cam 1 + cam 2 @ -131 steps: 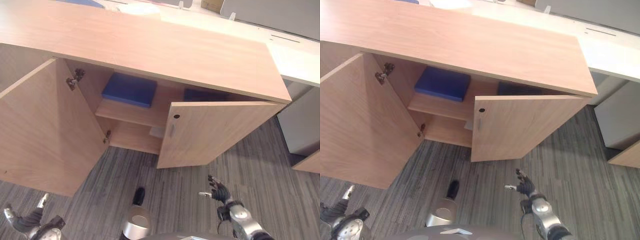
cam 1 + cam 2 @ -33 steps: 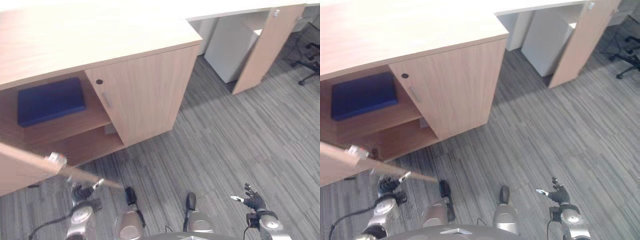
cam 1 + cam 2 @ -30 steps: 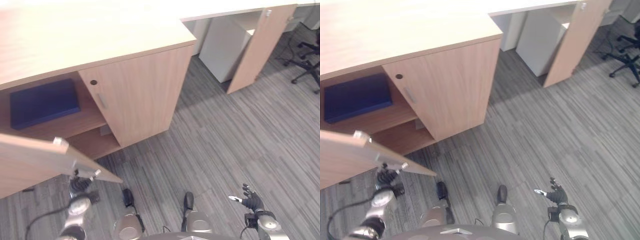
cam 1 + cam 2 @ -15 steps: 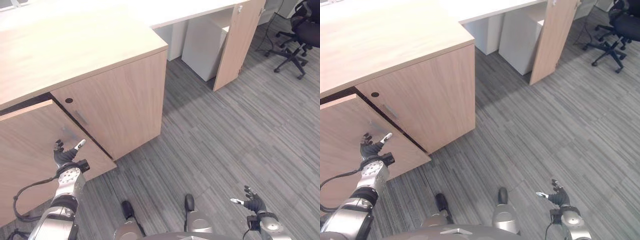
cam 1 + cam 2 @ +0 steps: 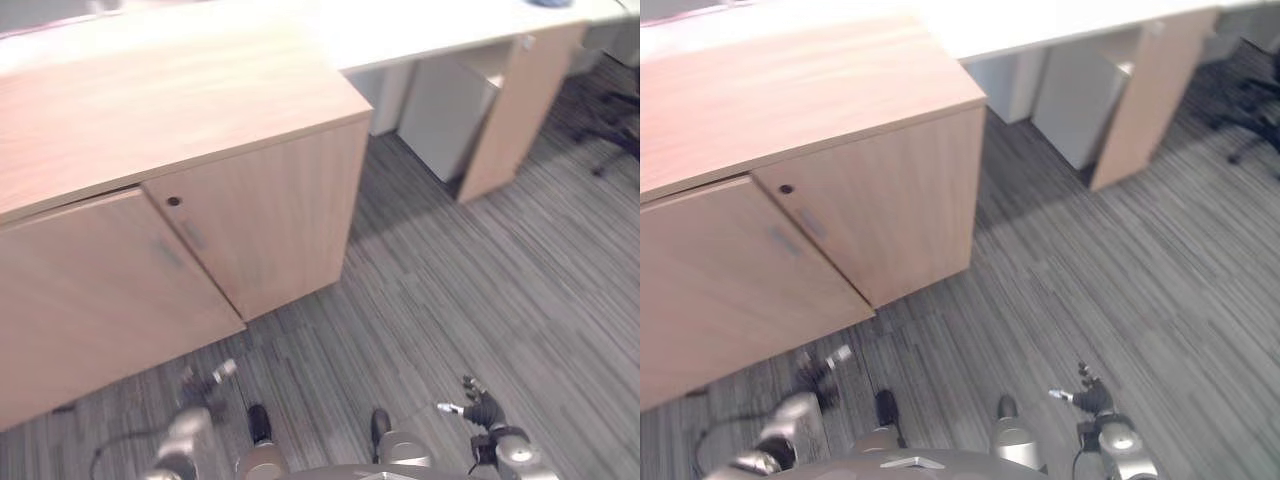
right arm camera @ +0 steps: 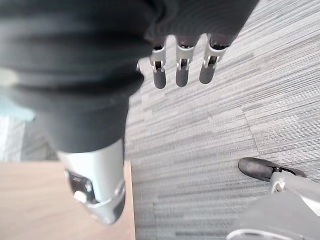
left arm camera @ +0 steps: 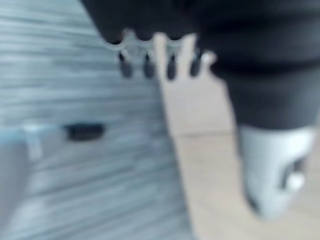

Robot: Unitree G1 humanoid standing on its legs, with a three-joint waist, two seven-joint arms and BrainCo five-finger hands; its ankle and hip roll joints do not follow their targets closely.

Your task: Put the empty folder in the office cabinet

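The wooden office cabinet (image 5: 270,220) stands with its right door shut, and its left door (image 5: 90,300) still slightly ajar, its edge jutting out past the right one. The doors hide whatever is inside. My left hand (image 5: 200,385) hangs low over the carpet in front of the left door, clear of it, with relaxed fingers (image 7: 147,65) and nothing in them. My right hand (image 5: 480,412) hangs low at the right over the floor, its fingers (image 6: 182,70) straight and empty.
Grey striped carpet (image 5: 480,280) stretches to the right of the cabinet. A white desk with a pedestal (image 5: 440,110) and a wooden side panel (image 5: 520,110) stands at the back right. An office chair (image 5: 615,140) sits at the far right edge.
The left door has gone from slightly ajar to nearly shut. My left hand has come off it and dropped towards the floor. The camera has also shifted.
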